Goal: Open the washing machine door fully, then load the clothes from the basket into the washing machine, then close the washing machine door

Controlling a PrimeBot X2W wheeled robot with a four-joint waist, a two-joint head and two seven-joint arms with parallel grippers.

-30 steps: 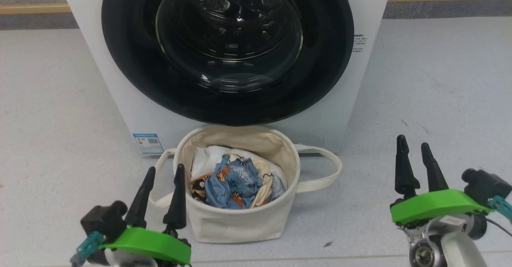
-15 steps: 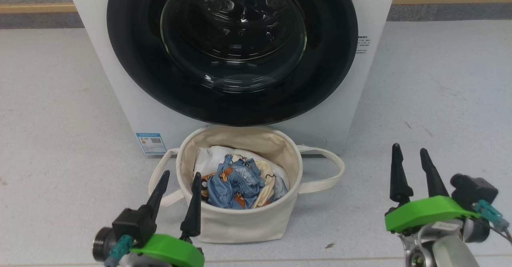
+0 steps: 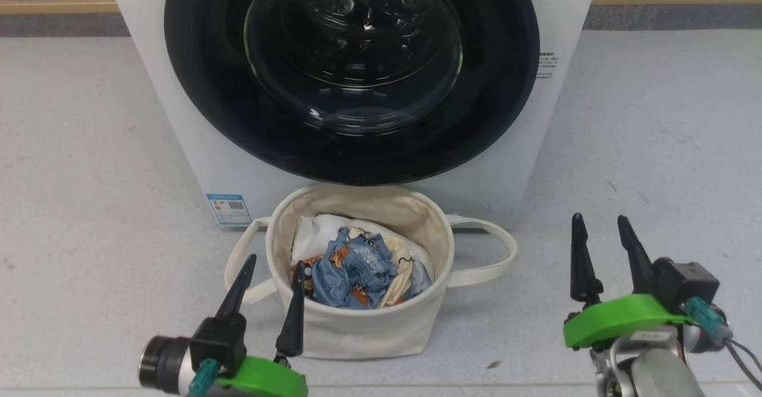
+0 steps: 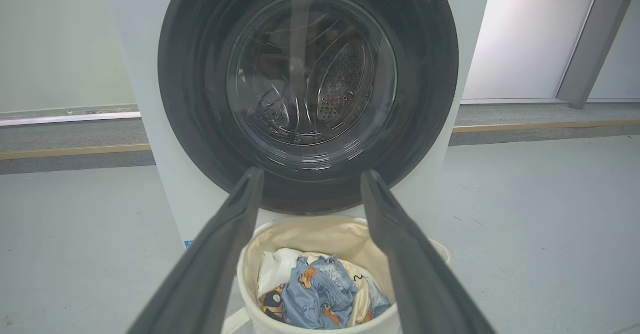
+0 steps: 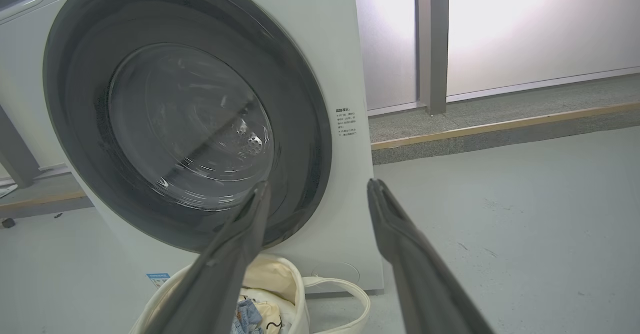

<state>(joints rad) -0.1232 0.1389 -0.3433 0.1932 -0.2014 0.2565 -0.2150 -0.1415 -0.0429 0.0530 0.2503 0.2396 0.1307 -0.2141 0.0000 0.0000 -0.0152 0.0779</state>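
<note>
washing machine door (image 3: 352, 69) shut | basket (image 3: 363, 331) on grey floor (image 3: 655, 135) | wood-edged step (image 3: 673, 1) behind

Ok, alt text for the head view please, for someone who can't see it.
A white washing machine with its black-rimmed door shut, and a cream canvas basket of blue and cream clothes on the floor before it. Both grippers are open and empty: left gripper by the basket, right gripper over bare floor.

You lose the tops of the washing machine (image 3: 202, 147) and its door (image 3: 351, 69) past the head view's upper edge. The print (image 3: 546, 65) beside the door is unreadable; the basket (image 3: 357, 331) probably hides more under the clothes (image 3: 354, 269).
</note>
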